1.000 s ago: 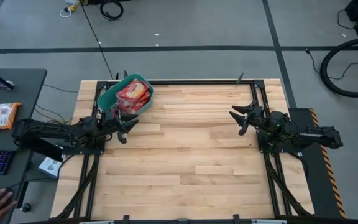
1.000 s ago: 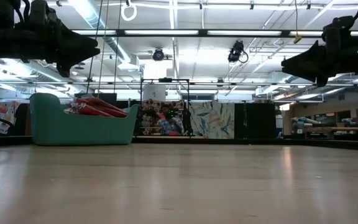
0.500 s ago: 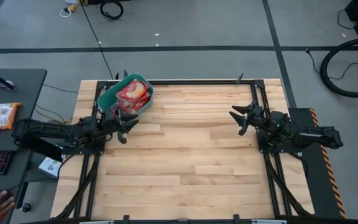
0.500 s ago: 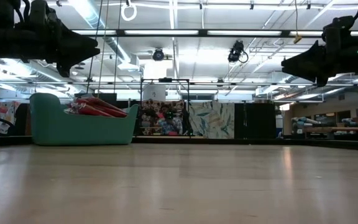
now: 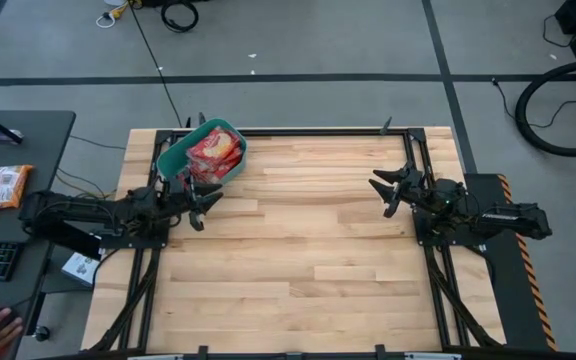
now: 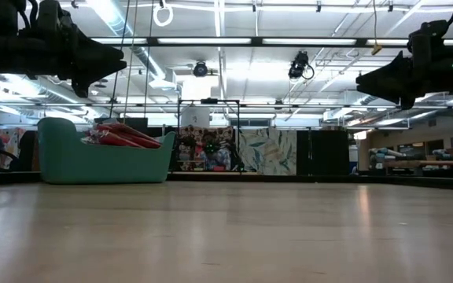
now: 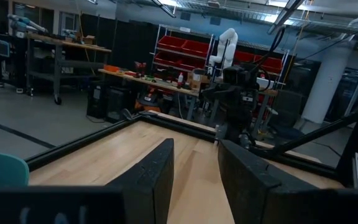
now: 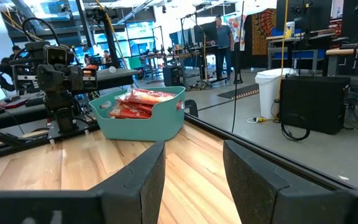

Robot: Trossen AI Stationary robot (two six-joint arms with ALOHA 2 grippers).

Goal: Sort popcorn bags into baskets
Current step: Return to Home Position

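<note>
Basket: teal basket [image 5: 173,158] is the landmark here.
Bags: popcorn bags [image 5: 214,152] are heaped inside the basket, with the top ones poking over the rim.
Left gripper [image 5: 204,207]: just beside the basket, fingers parted, holding nothing.
Right gripper [image 5: 381,196]: well apart from the basket, fingers partly open, empty.
Risk: probably small, but the left arm parks so near the basket that a sloppy swing could clip the rim and spill the heap.
</note>
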